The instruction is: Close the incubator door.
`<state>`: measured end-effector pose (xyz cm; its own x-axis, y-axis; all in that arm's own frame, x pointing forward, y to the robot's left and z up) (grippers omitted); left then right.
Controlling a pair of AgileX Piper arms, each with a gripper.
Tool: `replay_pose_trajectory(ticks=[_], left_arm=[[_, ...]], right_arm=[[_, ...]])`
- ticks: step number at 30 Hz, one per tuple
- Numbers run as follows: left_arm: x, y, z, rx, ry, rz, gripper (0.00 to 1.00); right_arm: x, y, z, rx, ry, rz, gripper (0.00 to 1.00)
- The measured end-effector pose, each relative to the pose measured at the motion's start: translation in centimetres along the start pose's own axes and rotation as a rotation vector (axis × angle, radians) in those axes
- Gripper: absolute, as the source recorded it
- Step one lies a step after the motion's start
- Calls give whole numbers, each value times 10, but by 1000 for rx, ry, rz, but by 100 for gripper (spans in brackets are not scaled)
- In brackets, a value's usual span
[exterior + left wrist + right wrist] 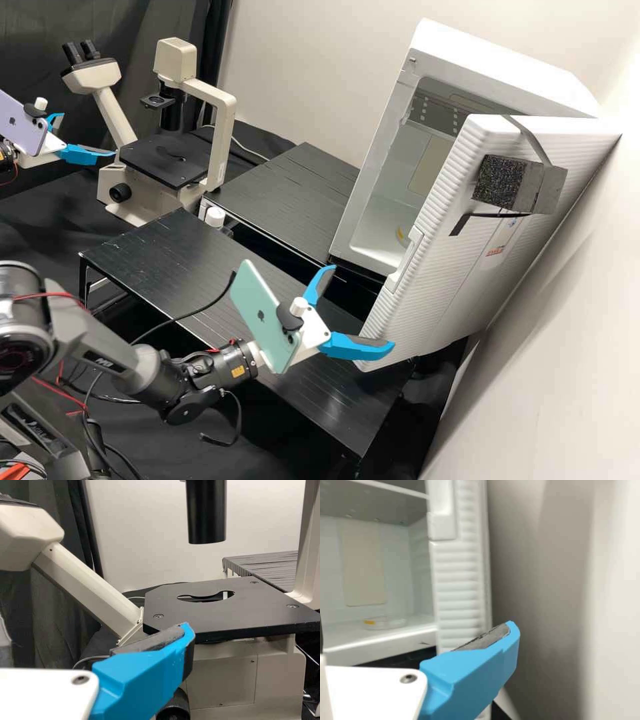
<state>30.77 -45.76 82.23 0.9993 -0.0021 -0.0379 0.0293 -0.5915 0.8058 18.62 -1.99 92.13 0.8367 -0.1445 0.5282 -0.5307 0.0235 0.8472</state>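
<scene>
The task's main work is left to do: the white ribbed incubator door (pixel 433 267), at three o'clock in the high view, stands swung well out from its white box-shaped cabinet (pixel 380 157), at one to two o'clock. The cavity is plainly exposed, and a clear, shallow round dish with a yellow mark (pixel 385 624) sits on its floor.

At between five and six o'clock, the right gripper (pixel 363 307) has its two blue fingers spread wide with nothing between them, the lower one close to the door's bottom free corner — whether it touches, I cannot tell. The left gripper (pixel 87 135), at ten o'clock beside the cream-coloured metal microscope (pixel 223 133), also has its jaws well apart and empty.

What remains, I judge, is one push: get behind the door's outer face, swing it round, then press until its edge meets the cabinet's front all along.
</scene>
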Motion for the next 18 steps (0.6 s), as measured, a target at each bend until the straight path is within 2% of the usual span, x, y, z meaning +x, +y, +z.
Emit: replay_pose_trajectory(ticks=[5, 10, 18], left_arm=[[0, 0, 0, 0, 0, 0, 100], [0, 0, 0, 0, 0, 0, 100], [0, 0, 0, 0, 0, 0, 100]], right_arm=[[14, -4, 3, -10, -26, 17, 100], [19, -9, -3, -12, -4, 4, 100], [20, -20, -13, 13, 22, -43, 100]])
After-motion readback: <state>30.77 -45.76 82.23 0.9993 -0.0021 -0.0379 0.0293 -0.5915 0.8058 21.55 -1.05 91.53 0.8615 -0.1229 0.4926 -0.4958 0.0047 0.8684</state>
